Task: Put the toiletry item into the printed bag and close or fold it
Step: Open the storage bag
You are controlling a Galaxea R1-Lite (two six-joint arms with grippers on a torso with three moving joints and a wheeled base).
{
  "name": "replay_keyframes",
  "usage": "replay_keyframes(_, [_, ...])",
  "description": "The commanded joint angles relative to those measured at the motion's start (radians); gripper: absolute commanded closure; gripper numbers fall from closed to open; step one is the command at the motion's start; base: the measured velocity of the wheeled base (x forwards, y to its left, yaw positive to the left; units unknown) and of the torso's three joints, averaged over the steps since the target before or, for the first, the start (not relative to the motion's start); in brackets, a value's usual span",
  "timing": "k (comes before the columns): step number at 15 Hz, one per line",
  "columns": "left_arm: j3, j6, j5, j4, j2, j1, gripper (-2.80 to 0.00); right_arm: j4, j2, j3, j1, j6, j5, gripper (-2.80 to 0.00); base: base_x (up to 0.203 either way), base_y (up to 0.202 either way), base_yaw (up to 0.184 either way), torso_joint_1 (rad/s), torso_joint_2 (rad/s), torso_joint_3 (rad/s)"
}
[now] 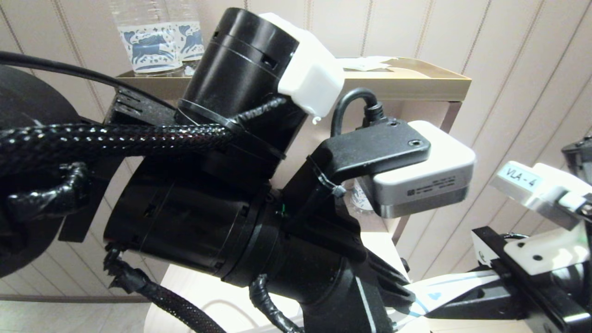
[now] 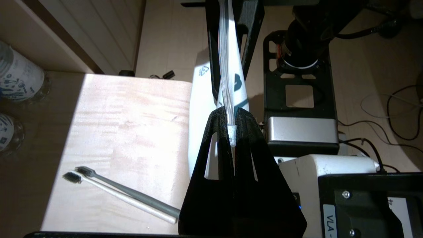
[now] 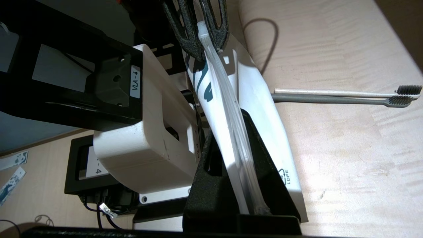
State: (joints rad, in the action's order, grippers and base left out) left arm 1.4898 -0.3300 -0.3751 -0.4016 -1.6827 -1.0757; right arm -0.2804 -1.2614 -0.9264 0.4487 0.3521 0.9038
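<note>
The printed bag [image 2: 198, 132] is a long white pouch with dark blue print, held on edge above the light wood table [image 2: 125, 112]. My left gripper [image 2: 231, 114] is shut on one end of its clear zip strip. At the other end of the strip, my right gripper [image 3: 228, 127] is shut on the bag [image 3: 264, 112]. The toiletry item [image 2: 132, 200], a pale-handled toothbrush [image 3: 330, 91], lies flat on the table beside a grey one [image 3: 330, 99], apart from both grippers. In the head view my left arm hides most of the scene; only a strip of the bag [image 1: 439, 289] shows.
Clear bottles with blue horse labels [image 2: 16, 76] stand at the table's far side, with more of them [image 1: 152, 41] on a gold tray [image 1: 416, 85] that also holds a white packet [image 1: 370, 62]. Cables [image 2: 396, 112] lie on the floor beyond the table's edge.
</note>
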Motion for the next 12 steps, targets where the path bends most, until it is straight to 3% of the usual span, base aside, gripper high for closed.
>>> replay_keyframes(1, [-0.023, -0.001, -0.001, -0.003, 0.029, 0.002, 0.0, -0.002, 0.007, 0.0, 0.001, 0.002, 0.004, 0.0, 0.0, 0.0, 0.0, 0.0, 0.0, 0.0])
replay_keyframes(12, [-0.164, 0.002, 0.001, 0.006, 0.15, 0.056, 0.0, -0.002, 0.025, 0.001, -0.019, 0.002, 0.006, 0.0, 0.0, 0.0, 0.0, 0.0, 0.0, 0.0])
